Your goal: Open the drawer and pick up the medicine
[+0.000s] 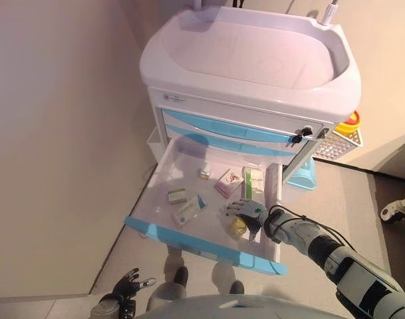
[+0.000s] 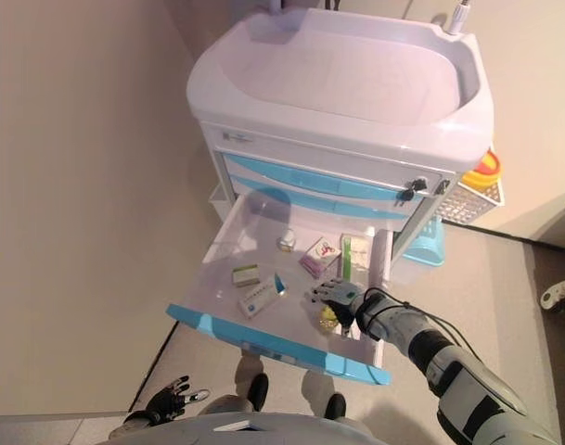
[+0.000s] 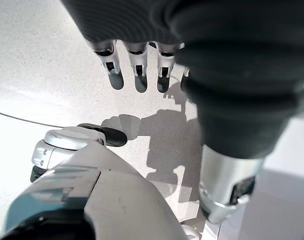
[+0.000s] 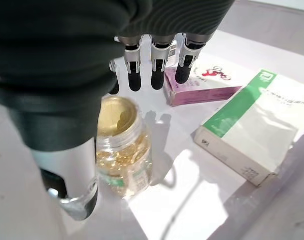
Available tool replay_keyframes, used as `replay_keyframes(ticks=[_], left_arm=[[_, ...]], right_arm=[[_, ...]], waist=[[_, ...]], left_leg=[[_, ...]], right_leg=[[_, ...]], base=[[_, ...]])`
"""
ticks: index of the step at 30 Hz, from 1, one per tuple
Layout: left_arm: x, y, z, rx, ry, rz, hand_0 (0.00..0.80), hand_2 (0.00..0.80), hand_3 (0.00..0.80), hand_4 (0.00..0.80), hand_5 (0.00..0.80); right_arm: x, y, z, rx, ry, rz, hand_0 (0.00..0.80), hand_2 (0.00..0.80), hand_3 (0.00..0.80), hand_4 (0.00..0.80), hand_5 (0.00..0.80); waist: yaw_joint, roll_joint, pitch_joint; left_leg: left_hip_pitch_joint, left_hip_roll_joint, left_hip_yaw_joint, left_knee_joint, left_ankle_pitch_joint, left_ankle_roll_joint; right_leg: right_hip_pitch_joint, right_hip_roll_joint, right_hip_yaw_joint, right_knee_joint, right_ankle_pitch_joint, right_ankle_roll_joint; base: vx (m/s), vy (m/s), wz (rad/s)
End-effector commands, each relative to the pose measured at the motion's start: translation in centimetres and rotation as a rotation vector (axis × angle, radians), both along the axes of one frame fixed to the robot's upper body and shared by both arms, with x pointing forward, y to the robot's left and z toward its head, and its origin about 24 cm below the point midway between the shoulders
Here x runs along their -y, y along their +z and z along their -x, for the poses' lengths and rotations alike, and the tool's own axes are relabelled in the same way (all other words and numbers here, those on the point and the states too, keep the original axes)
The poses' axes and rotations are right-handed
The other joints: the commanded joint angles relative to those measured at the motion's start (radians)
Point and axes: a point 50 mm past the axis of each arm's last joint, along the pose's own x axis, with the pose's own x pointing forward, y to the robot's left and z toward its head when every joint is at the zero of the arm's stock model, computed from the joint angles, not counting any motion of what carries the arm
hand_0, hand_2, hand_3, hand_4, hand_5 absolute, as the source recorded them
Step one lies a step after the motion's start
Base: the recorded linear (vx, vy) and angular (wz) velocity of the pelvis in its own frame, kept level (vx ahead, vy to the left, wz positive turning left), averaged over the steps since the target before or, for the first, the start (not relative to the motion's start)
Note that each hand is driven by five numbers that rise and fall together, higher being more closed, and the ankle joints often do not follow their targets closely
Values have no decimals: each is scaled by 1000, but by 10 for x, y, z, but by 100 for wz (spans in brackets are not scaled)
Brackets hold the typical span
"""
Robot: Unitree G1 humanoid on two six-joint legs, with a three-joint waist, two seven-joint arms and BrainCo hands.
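The cart's lower drawer (image 1: 163, 169) stands pulled open, with a blue front (image 1: 202, 244). Inside lie a clear bottle of yellow capsules (image 1: 237, 227), a pink-edged box (image 1: 229, 181), a green and white box (image 1: 255, 183), a blue and white box (image 1: 189, 211), a small greenish box (image 1: 177, 195) and a small jar (image 1: 204, 173). My right hand (image 1: 247, 211) is open just above the bottle (image 4: 121, 150), with its fingers (image 4: 156, 75) toward the pink-edged box (image 4: 201, 82) and its thumb beside the bottle. It holds nothing. My left hand (image 1: 126, 287) hangs at my side, open and empty.
The white and blue medical cart (image 1: 255, 60) has a recessed top and shut blue drawers (image 1: 229, 129) with a key lock (image 1: 298, 137). A white basket (image 1: 338, 143) with a yellow thing hangs at its right side. A wall (image 1: 56, 133) stands to the left.
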Motion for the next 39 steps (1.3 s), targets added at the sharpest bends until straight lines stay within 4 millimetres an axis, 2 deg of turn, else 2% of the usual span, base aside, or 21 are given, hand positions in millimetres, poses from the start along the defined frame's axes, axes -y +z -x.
replay_keyframes(ticks=[1, 14, 22, 39], left_arm=[[3, 4, -21, 42, -74, -13, 0, 0, 0, 0, 0], [4, 3, -22, 39, -78, -14, 0, 0, 0, 0, 0], [6, 3, -21, 36, -79, -10, 0, 0, 0, 0, 0], [6, 2, -20, 38, -77, -8, 0, 0, 0, 0, 0]], right_arm=[[-15, 3, -4, 22, 56, -12, 0, 0, 0, 0, 0], [-14, -3, -1, 24, 36, -5, 0, 0, 0, 0, 0], [-6, -3, -6, 94, -52, 11, 0, 0, 0, 0, 0], [-5, -3, -8, 100, -60, 15, 0, 0, 0, 0, 0]], waist=[[26, -29, 6], [29, -30, 7], [24, -26, 7], [22, -21, 9]], left_leg=[[-17, -57, 14, 1, -56, 47], [-16, -57, 9, 1, -57, 47], [-15, -58, 11, 1, -57, 49], [-11, -58, 10, 1, -59, 51]], right_leg=[[-18, -34, -3, 57, -17, 39], [-16, -34, -7, 55, -16, 40], [-18, -33, -3, 57, -14, 39], [-16, -33, 1, 58, -15, 39]], base=[[-2, -10, 3], [0, -1, 0], [0, 0, 0], [0, 0, 0]])
